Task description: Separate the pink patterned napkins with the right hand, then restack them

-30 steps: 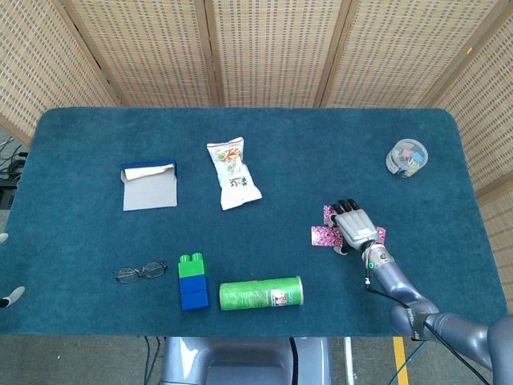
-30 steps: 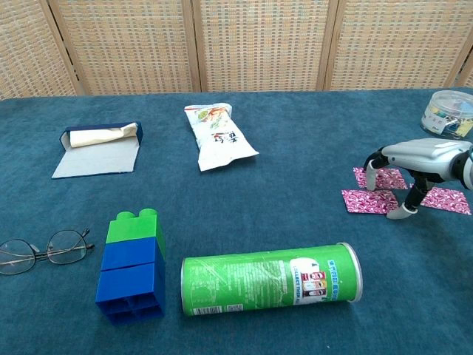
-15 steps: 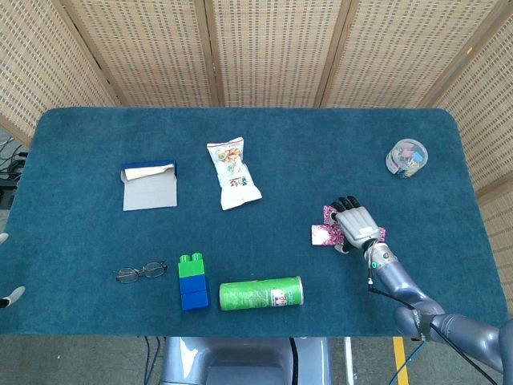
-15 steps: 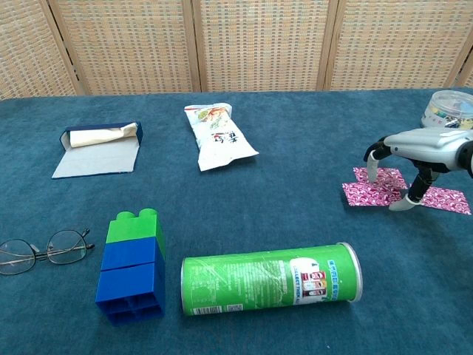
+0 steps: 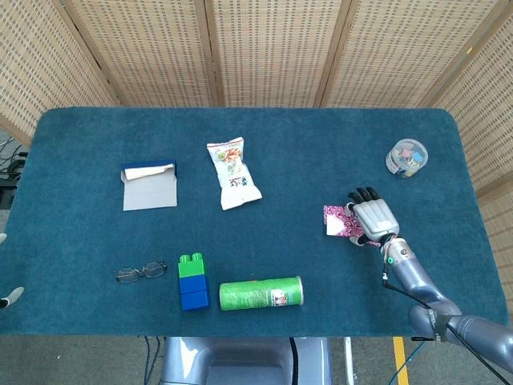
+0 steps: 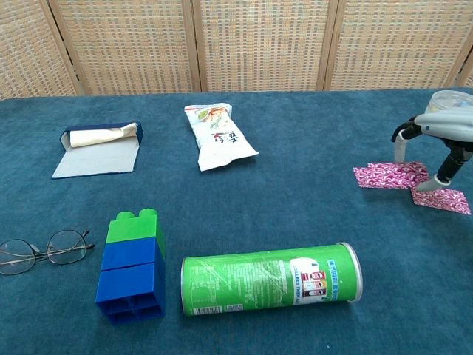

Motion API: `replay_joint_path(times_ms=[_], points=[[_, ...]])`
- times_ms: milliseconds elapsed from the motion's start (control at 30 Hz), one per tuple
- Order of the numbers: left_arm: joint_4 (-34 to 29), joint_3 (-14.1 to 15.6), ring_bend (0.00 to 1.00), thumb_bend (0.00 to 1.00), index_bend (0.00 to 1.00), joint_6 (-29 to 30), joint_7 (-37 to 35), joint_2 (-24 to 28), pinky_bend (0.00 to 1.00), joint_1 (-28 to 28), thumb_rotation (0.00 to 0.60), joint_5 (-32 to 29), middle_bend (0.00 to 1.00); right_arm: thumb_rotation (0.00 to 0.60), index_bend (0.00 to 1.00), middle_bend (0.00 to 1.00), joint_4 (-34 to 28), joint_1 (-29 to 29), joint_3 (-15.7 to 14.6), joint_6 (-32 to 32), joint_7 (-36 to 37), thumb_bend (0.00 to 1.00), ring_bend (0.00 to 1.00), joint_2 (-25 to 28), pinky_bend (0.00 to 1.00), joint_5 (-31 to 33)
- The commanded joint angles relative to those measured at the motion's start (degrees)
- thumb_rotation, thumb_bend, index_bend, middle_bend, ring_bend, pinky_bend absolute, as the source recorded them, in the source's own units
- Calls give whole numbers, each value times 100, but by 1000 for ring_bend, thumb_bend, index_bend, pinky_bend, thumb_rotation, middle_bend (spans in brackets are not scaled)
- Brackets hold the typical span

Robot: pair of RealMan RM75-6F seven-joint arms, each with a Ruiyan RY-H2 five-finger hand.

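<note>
Right hand [image 5: 374, 217] palm down over the pink patterned napkins [image 6: 390, 175] at the right of the teal table [image 5: 96, 241], fingers spread and arched, fingertips [image 6: 400, 149] touching the patterned paper, one napkin lifted, the others lying flat, partly overlapped, poking out leftward from under the hand, the lifted one gripped between thumb and fingers

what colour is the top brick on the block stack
Green, above blue bricks; clearest in the chest view.
</note>
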Motion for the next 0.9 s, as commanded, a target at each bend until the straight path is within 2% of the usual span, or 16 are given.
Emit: replay_joint_path(times_ms=[33, 333, 900], points=[[-5, -1, 0, 49, 118, 2, 6, 4, 0, -2, 600, 7, 0, 600, 411, 161, 28, -67, -39, 24, 34, 311, 0, 50, 12, 21], [-107, -11, 0, 49, 110, 19, 87, 33, 0, -30, 600, 63, 0, 600, 411, 161, 244, -247, -145, 6, 228, 311, 0, 97, 3, -15], [-254, 17, 0, 49, 104, 114, 178, 99, 0, 32, 600, 77, 0, 600, 411, 161, 1103, -434, -236, -250, 764, 311, 0, -159, 0, -221]])
